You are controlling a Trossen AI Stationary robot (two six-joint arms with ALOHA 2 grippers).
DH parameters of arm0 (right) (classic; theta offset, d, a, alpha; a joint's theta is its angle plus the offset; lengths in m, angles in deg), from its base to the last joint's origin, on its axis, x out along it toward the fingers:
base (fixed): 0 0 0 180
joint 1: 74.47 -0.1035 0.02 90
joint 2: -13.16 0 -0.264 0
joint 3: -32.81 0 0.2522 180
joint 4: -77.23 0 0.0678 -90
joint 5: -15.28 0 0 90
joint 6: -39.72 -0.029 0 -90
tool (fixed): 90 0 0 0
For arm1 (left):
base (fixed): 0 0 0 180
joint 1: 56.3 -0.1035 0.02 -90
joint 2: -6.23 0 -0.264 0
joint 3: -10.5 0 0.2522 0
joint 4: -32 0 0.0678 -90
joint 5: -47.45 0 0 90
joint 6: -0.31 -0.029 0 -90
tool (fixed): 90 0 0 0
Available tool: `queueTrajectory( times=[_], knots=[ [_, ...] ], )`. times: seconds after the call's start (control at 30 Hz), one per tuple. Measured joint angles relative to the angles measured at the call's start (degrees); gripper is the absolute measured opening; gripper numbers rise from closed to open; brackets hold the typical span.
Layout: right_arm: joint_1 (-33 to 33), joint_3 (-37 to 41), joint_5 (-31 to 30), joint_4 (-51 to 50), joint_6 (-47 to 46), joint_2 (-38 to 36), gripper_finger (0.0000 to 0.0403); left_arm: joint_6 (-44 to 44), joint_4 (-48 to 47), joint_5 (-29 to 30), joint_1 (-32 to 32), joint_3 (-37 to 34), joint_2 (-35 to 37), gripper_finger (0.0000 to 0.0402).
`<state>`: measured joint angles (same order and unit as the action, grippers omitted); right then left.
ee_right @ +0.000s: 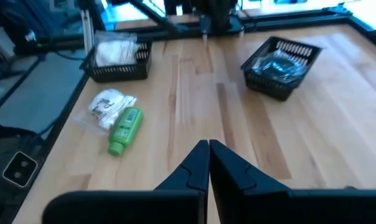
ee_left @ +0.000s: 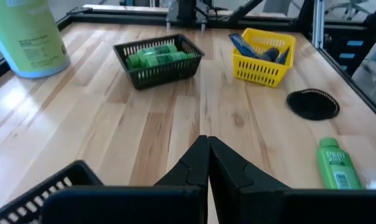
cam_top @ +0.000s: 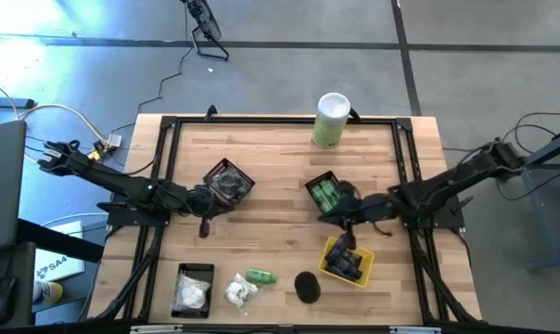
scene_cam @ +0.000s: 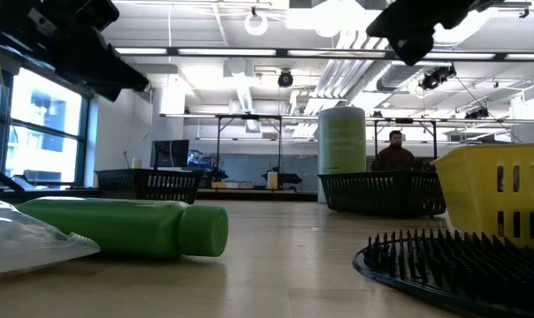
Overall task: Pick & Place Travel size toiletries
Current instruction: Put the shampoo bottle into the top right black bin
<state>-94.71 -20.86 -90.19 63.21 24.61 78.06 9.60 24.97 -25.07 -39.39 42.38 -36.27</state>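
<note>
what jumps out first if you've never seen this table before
The tall white-and-green canister at the table's far edge stands out most. Next comes the yellow basket of dark tubes near the front right. A loose green bottle lies on the wood at the front, between a white packet and a black disc.

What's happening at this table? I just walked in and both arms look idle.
Neither arm holds anything. The left gripper is shut near a black basket, the right gripper shut between the basket of green bottles and the yellow basket of dark tubes. Still loose on the table: a green bottle, a white packet and a black disc.
</note>
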Motion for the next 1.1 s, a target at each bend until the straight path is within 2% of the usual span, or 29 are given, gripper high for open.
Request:
queueTrajectory(
  times=[0.13, 0.27, 0.53, 0.87, 1.1],
  knots=[
    [0.25, 4.1, -2.63, 2.33, 1.43, -4.65, 0.0004, 0.17, 1.9, -0.01, 0.0, 0.01, -2.58, 0.0],
    [0.25, 9.64, -3.9, 11.31, 4.25, -7.04, 0.0004, 1.18, 3.22, 0.01, 0.0, 0.02, -5.02, 0.0],
    [0.25, 17.28, -3.95, 26.31, 6.96, -7.47, 0.0004, 1.77, 7.44, 0.06, 0.0, 0.02, -7.24, 0.0],
    [0.86, 17.49, -4.47, 26.68, 15.28, -9.3, 0.0004, 1.52, 7.74, 1.13, 0.0, 0.02, -7.24, 0.0],
    [1.47, 17.49, -3.89, 26.1, 13.93, -11.14, 0.0004, 1.52, 7.82, 1.19, 0.0, 0.02, -7.24, 0.0]
  ],
)
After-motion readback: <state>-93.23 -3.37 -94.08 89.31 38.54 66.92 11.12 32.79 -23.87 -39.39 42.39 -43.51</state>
